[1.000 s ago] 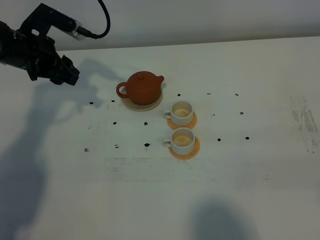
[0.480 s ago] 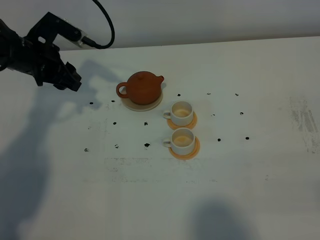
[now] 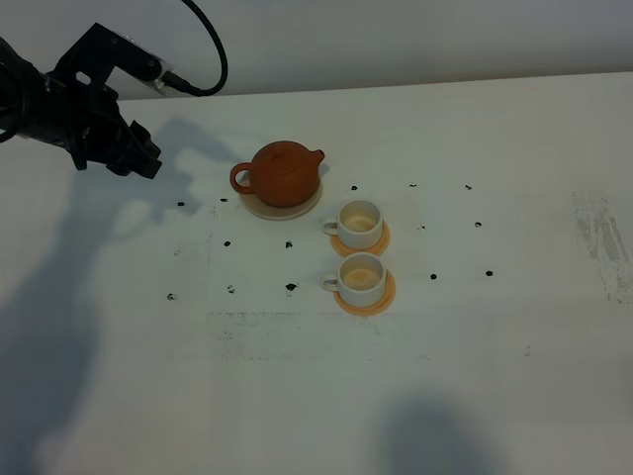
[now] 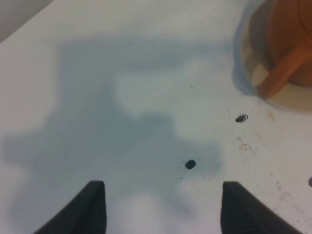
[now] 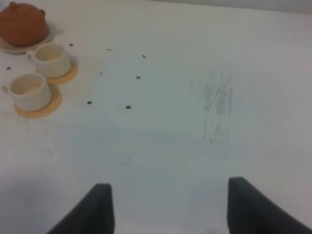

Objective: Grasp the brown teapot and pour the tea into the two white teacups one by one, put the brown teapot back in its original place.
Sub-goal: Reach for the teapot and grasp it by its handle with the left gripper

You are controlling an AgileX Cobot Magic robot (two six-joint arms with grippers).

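The brown teapot [image 3: 284,173] stands upright on its beige round coaster [image 3: 253,207], loop handle toward the left. It also shows in the left wrist view [image 4: 291,44] and in the right wrist view [image 5: 22,23]. Two white teacups [image 3: 360,224] [image 3: 359,277] stand in front of and right of it, each on an orange coaster [image 3: 383,297]. My left gripper [image 3: 138,158] hangs open and empty above the table, well left of the teapot; its fingertips [image 4: 95,204] show spread apart. My right gripper [image 5: 165,207] is open and empty, far from the cups, and is outside the exterior view.
The white table [image 3: 514,148] carries several small black marks [image 3: 291,287] around the tea set and a scuffed grey patch [image 3: 601,242] near its right edge. The left arm's cable [image 3: 203,45] loops above the back left.
The left gripper has sunk slightly and shifted a little right. Teapot and cups have not moved.
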